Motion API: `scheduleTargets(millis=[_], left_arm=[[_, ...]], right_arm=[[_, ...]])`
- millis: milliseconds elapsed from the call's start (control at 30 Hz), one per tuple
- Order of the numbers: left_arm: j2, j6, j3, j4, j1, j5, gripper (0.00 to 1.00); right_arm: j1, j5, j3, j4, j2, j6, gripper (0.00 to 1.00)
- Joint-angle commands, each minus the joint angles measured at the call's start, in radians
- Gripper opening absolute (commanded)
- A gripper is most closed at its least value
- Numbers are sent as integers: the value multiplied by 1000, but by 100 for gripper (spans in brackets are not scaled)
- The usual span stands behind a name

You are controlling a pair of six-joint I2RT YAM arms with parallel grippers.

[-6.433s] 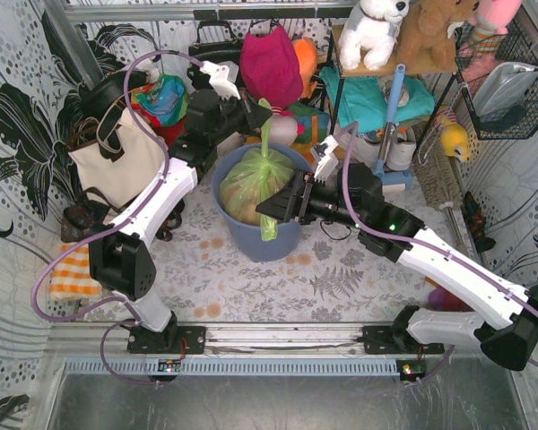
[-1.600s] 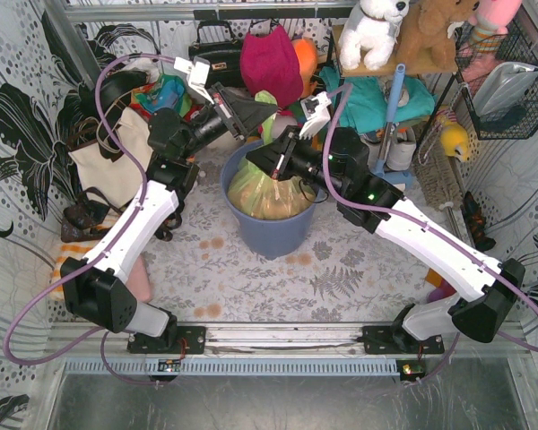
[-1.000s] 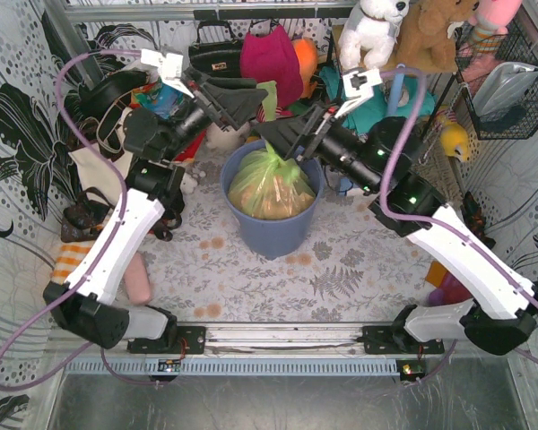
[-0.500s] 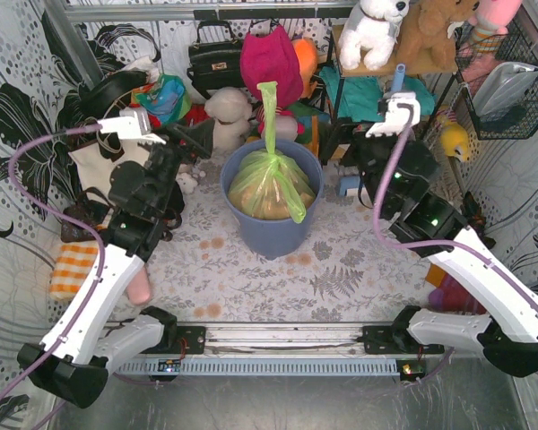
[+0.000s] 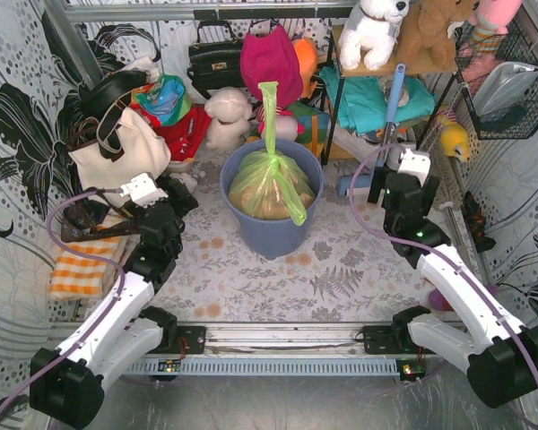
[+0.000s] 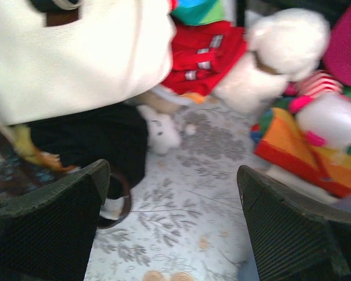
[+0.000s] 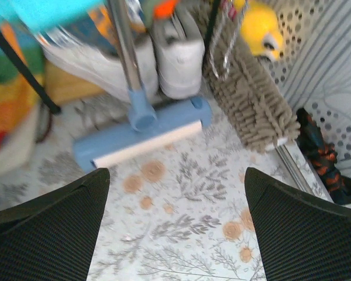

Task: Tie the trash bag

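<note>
The trash bag [image 5: 267, 184], light green with tan paper showing through, sits in the blue-grey round bin [image 5: 271, 235] at the middle of the top view. Its neck is gathered at a knot; one tail [image 5: 269, 112] stands upright and another hangs over the bin's right rim. My left gripper [image 5: 177, 195] is low, left of the bin and apart from it. In the left wrist view it [image 6: 172, 228] is open over patterned floor. My right gripper [image 5: 383, 184] is right of the bin. In the right wrist view it [image 7: 175, 228] is open and holds nothing.
A white tote bag [image 5: 117, 157] and stuffed toys [image 5: 226, 116] crowd the back left. A blue floor squeegee [image 7: 140, 132], white shoes [image 7: 175, 52] and a grey mop head [image 7: 251, 99] lie ahead of the right gripper. An orange checked cloth [image 5: 76, 269] lies at the left.
Both arms let go of the bag's tails, pulled back and down to either side of the bin, and their jaws opened wide. The bag stays in the bin, knotted.
</note>
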Motion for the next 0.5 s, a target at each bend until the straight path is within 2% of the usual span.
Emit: scheduleTargets(millis=[0, 67, 200, 333, 467], left_arm=[[41, 27, -56, 90, 11, -203, 98], [70, 39, -101, 157, 10, -223, 98], [121, 99, -261, 466, 13, -179, 98], [209, 179, -408, 754, 18, -205, 98], [337, 256, -472, 1004, 26, -193, 98]], right_arm=[[-65, -28, -197, 197, -26, 4, 97], [-120, -10, -299, 291, -28, 6, 97], [-204, -20, -485, 558, -2, -31, 97], [-227, -10, -591, 769, 81, -114, 97], [-231, -25, -665, 975, 143, -159, 97]])
